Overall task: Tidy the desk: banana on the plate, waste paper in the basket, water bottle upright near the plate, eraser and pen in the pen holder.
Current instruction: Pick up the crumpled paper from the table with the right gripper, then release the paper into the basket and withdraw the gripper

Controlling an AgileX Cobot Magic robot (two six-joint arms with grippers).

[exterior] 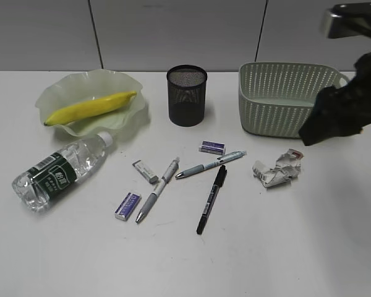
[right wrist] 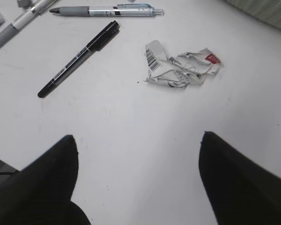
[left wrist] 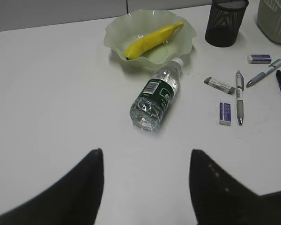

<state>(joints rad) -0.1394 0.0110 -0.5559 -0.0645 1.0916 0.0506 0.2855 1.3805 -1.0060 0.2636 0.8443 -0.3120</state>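
Right wrist view shows you the right gripper (right wrist: 138,180) with jaws spread wide and empty above the desk (right wrist: 131,122), the waste paper (right wrist: 181,68) lying just ahead of it and a black pen (right wrist: 79,58) off to one side. Your left gripper (left wrist: 145,187) is likewise spread and empty, with the water bottle (left wrist: 157,97) on its side ahead, its cap beside the plate (left wrist: 113,35) holding the banana (left wrist: 152,40). Farther back you see the pen holder (exterior: 187,96) and the basket (exterior: 287,96) standing apart.

I see a pale grey wall (exterior: 173,31) behind my workspace, divided into large flat panels by thin dark seams (exterior: 95,28). Its lower edge meets a plain white surface. The lighting is soft and even, casting only faint shadows.
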